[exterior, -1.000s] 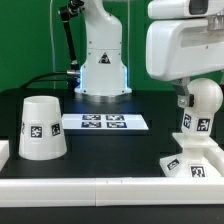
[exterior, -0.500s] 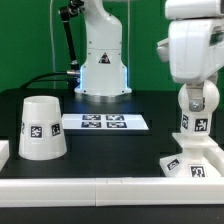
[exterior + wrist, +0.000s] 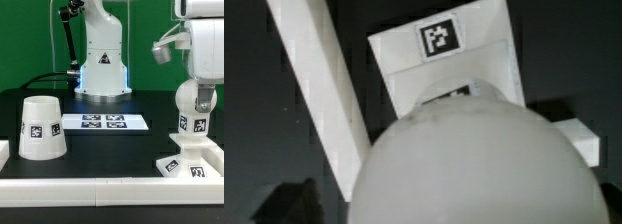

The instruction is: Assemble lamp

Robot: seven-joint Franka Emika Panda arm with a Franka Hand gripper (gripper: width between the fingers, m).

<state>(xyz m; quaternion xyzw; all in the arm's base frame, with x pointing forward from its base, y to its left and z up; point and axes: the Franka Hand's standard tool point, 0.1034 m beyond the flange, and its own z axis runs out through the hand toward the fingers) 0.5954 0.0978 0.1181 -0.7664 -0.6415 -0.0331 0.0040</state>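
The white round bulb point(image 3: 193, 100) stands upright with its tagged neck on the low blocky base point(image 3: 188, 163) at the exterior view's right. My gripper point(image 3: 201, 98) comes down from above and is open around the bulb's round head. In the wrist view the bulb point(image 3: 464, 165) fills the near field and my fingers show at the lower corners. The tagged base point(image 3: 446, 60) lies beyond it. The cone-shaped shade point(image 3: 42, 128) stands apart on the black table at the exterior view's left.
The marker board point(image 3: 105, 122) lies flat in the middle of the table. The arm's white pedestal point(image 3: 102, 65) stands behind it. A white rail point(image 3: 100, 186) runs along the front edge and also shows in the wrist view point(image 3: 322, 100).
My wrist has turned and the arm's body has swung toward the exterior view's right. The bulb's head has shifted slightly left on the base. The shade has not moved.
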